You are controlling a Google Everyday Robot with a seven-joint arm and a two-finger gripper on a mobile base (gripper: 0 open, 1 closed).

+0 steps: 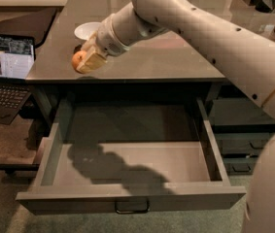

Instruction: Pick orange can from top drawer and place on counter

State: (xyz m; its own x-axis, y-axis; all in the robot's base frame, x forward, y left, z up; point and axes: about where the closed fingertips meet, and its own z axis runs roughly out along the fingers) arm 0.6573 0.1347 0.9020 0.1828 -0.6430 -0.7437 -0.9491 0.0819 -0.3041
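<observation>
Orange can: small round orange thing, more tangerine than can; held in the gripper, out of the drawer, over the front-left part of the counter.
Gripper: clamped on the orange can, one beige finger across the can's right side; hangs low over the counter, the can is clear of the surface.
Counter: glossy grey-brown top directly under the gripper; front edge lies just camera-side of the gripper, left edge also near.
Top drawer: pulled open, below and in front of the gripper; only the arm's shadow on its floor.
White bowl: on the counter, just behind the gripper.
Laptop: open, left of and lower than the gripper, off the counter.
Step (judged): lift-out looks done; set-down and release are left.
Risk 1: can rolls after release and goes over the front edge into the open drawer, or off the left edge toward the laptop. Cause: round body, slick top, edges close, any drop height or sideways motion at release.
Risk 2: can slips out early. Cause: it sits toward the fingertips and the left side, so the grip looks shallow.
Risk 3: bowl gets knocked. Cause: gripper pushed further back to clear the edge.
Risk 4: can jammed against the hard top. Cause: descending too far before letting go.
Next move needs (judged): a spot further in from both edges but short of the bowl, contact first, then release.
</observation>
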